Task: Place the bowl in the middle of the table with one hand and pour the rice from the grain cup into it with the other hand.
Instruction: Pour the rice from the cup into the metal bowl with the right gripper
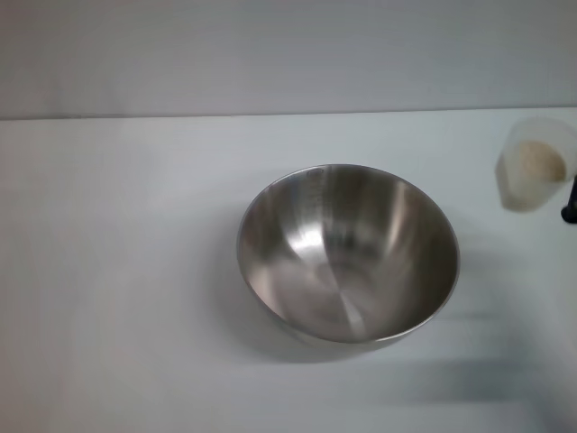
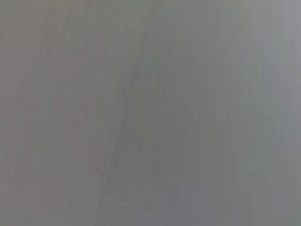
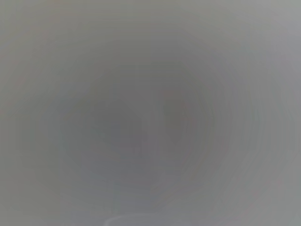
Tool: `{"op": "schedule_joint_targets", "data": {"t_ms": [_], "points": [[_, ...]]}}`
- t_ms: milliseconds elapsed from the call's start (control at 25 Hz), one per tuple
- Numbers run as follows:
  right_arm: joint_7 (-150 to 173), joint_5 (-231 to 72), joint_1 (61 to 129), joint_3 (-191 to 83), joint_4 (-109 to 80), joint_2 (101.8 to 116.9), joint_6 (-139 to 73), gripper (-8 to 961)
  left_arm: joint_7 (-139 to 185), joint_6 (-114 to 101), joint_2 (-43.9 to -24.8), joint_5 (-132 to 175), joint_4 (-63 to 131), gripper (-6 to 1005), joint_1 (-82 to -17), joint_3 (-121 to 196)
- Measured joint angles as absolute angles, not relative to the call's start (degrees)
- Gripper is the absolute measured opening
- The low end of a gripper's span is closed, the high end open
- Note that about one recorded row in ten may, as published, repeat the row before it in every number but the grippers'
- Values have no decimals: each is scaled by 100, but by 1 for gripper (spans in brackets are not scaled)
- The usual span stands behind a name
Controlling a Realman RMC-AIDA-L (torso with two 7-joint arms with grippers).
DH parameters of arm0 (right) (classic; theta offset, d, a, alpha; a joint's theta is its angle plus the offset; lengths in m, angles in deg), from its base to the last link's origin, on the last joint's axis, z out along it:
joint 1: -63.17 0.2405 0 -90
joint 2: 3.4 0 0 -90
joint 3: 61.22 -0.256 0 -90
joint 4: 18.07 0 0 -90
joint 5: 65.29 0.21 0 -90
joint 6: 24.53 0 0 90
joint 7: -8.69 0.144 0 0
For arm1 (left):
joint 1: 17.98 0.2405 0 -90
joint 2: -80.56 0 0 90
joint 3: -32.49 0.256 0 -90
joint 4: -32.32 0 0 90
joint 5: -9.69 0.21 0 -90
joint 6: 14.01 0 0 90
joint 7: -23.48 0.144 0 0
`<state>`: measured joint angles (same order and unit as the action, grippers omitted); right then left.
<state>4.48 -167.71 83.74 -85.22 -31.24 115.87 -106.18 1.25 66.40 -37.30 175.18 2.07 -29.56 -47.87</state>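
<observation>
- Filling most of the head view, the white worktop (image 1: pixel 117 271) is seen running back to a pale grey wall behind it; its surface is plain and flat.
- Next in size, the bowl (image 1: pixel 348 253) is set on the worktop, roughly in its middle and a little toward the robot's right. It is round stainless steel, standing upright with its mouth facing up, and its shiny brushed inside is seen bare, with no grains in it. A soft shadow is cast on the worktop to the left of the bowl and along its near side.
- Well to the right of the bowl and farther back, the grain cup (image 1: pixel 534 164) is seen at the right edge of the head view. It is clear plastic, much smaller than the bowl, and is tipped so that its mouth is turned toward the camera. It is apart from the bowl, not over it.
- Inside the grain cup, the rice (image 1: pixel 539 162) is seen as a pale beige granular mass.
- Just beside the grain cup, on the side away from the bowl, a small dark piece of the right claw (image 1: pixel 570 200) is seen at the picture's edge. It is clenched on the cup.
- The left claw is not seen in any view.
- Only a blurred grey field is given by both wrist views, and nothing can be made out there.
</observation>
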Motion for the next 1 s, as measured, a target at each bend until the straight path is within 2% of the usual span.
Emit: {"op": "schedule_joint_targets", "data": {"t_ms": [440,1000], "points": [[-925,-17393,8799,-8453,-3296,11589,-11209,14,91,6640,-3732,17519,176,871,-2958,-4739],[-4328,-17757,8805,-8440,-3919,11618,-11164,15,20,6645,-3741,17519,138,870,-2872,-4740]]}}
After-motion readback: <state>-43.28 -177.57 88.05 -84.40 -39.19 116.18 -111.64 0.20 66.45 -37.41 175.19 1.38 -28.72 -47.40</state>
